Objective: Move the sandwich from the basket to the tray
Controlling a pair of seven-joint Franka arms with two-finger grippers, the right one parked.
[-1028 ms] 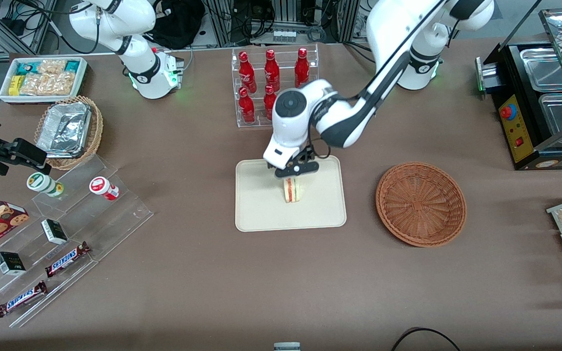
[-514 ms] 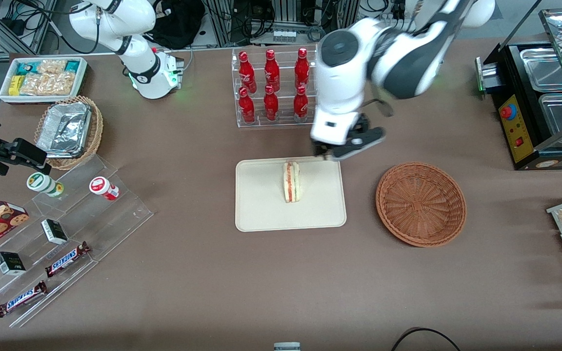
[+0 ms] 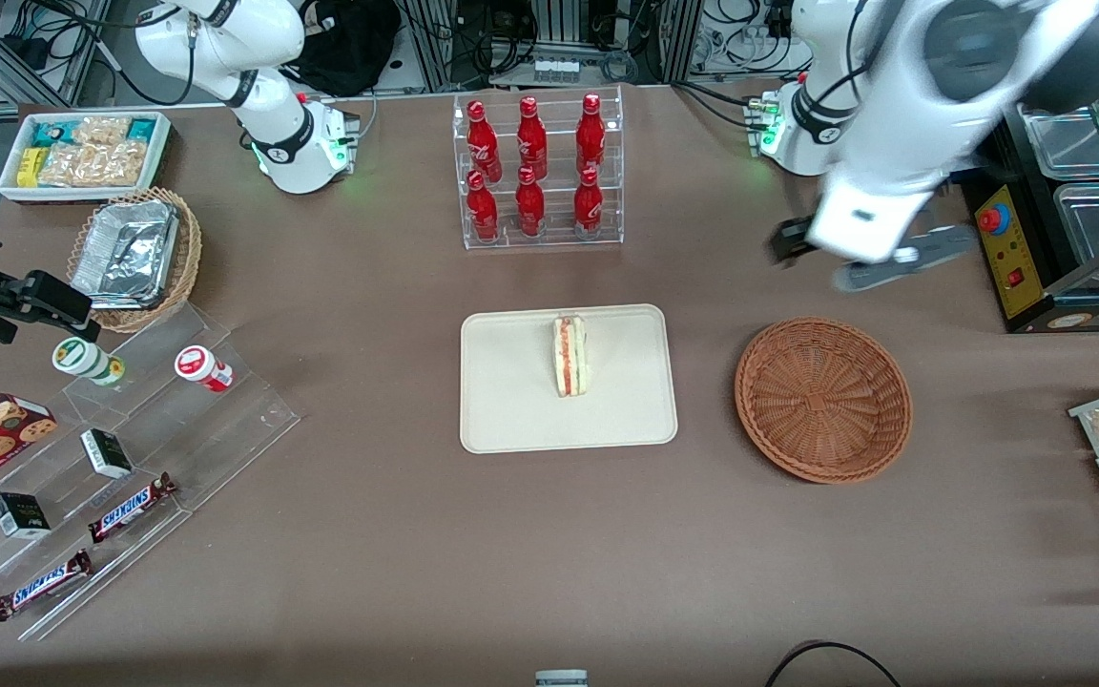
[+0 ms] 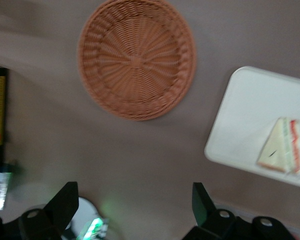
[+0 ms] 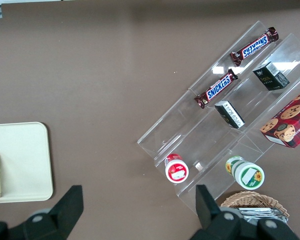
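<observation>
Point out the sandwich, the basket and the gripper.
sandwich (image 3: 570, 357), front view, on its filling edge.
basket (image 3: 823, 398), front view, on its woven floor.
gripper (image 4: 132, 205), left wrist view, midway between its open fingertips, raised above the table.

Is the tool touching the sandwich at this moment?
Apart. In the front view the tool hangs above bare table, farther from the camera than the basket, while the sandwich lies alone on the tray. Its fingers are open.
</observation>
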